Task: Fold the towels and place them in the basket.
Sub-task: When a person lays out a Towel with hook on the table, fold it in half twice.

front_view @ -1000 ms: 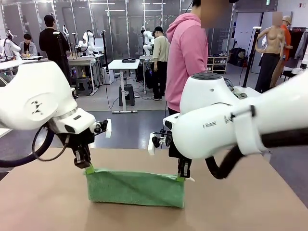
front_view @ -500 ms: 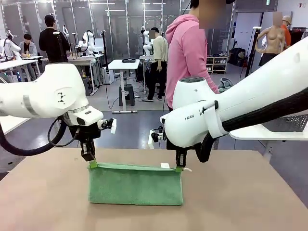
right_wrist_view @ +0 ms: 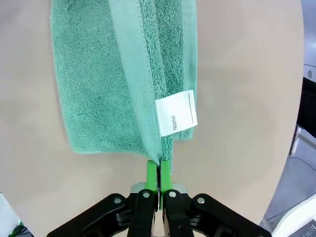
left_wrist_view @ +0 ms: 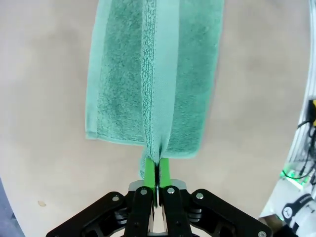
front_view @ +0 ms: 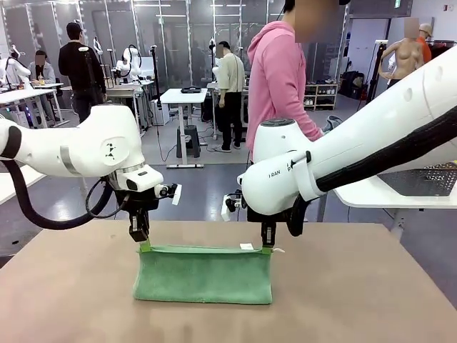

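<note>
The towel (front_view: 203, 275) is mint green with a white label (right_wrist_view: 177, 116); the table (front_view: 371, 300) is plain tan.

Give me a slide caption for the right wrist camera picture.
The right tool pinches the edge of the mint green towel beside its white Name label, tan table beneath.

1. A tan table (front_view: 64, 300) spans the bottom of the frame in the front view.
2. Behind it, dark grey floor (front_view: 200, 189) turns paler farther back.
3. A white desk (front_view: 183, 95) stands at upper centre.
4. Grey panelled walls (front_view: 171, 36) with bright reflections close off the top of the frame.
5. A second white tabletop (front_view: 364, 194) juts in at middle right.
6. Low shelving (front_view: 321, 95) sits at upper right.
</note>
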Robot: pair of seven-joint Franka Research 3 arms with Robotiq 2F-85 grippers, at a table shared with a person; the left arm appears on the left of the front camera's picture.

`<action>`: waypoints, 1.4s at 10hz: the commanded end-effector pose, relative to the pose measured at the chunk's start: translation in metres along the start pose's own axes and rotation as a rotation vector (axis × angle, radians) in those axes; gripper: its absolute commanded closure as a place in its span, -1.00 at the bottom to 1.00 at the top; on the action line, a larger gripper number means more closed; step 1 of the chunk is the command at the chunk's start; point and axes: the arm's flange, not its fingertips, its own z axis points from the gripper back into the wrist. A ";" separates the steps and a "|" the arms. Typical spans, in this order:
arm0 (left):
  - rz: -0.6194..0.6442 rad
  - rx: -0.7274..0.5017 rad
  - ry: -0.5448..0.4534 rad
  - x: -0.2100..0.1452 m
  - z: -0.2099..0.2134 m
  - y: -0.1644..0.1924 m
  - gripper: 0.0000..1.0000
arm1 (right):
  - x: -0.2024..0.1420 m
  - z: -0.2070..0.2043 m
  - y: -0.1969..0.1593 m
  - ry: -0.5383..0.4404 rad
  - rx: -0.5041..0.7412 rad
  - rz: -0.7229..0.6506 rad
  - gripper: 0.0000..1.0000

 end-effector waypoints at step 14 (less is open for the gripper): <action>0.142 0.118 -0.005 0.014 -0.008 0.018 -0.81 | 0.001 -0.002 0.005 0.029 -0.075 -0.073 -1.00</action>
